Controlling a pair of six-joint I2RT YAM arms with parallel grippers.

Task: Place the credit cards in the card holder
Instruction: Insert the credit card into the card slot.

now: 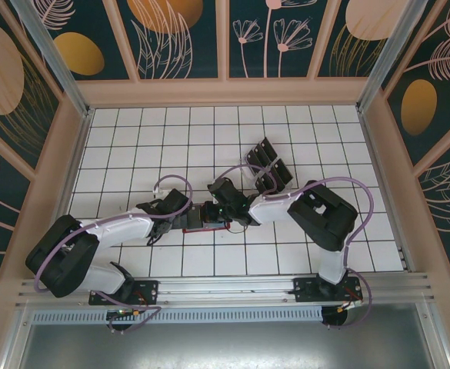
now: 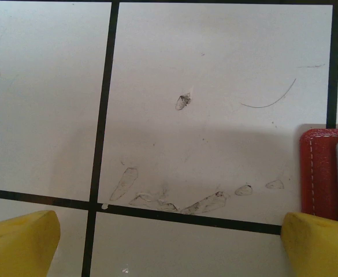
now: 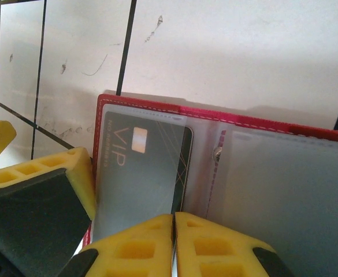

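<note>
Right hand [image 3: 173, 222] closed | credit card [image 3: 143, 173] inside card holder [image 3: 140, 104], just beyond it

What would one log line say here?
left gripper: open, beside card holder | right gripper: shut at credit card edge | card holder: open, card inside

Inside a robotics lab test cell: a white bench [image 1: 132, 131] ruled in black grid lines, boxed in by walls [image 1: 182, 38] printed with leaves and flowers, a left arm [image 1: 117, 231] and right arm [image 1: 317, 211] bolted to an aluminium rail [image 1: 232, 290].
</note>
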